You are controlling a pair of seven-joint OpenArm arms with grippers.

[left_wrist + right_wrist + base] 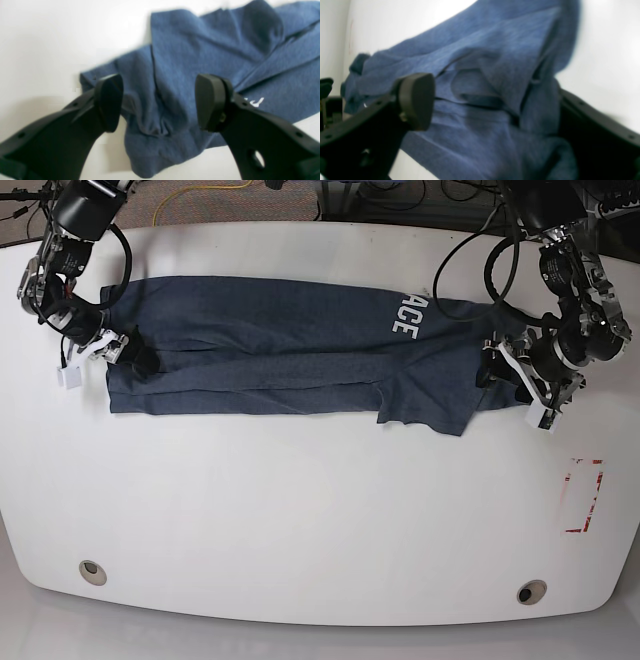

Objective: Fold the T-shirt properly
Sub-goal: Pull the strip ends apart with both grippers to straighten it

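Note:
The T-shirt point(280, 345) is a dark blue heathered cloth folded into a long band across the white table point(300, 510), with white letters point(405, 313) near its right end. At the band's right end my left gripper point(503, 375) is open. In the left wrist view its fingers point(212, 102) straddle a bunched fold of the T-shirt point(175, 62) without touching it. My right gripper point(128, 352) is at the band's left end, jaws wide apart. In the right wrist view cloth point(495, 75) lies between them, one pad point(416, 100) is bare and the other is hidden behind cloth.
A red rectangular outline point(583, 495) is marked on the table at the right. Two round holes point(92, 571) point(531, 591) sit near the front edge. Cables point(200, 200) run along the floor behind the table's back edge.

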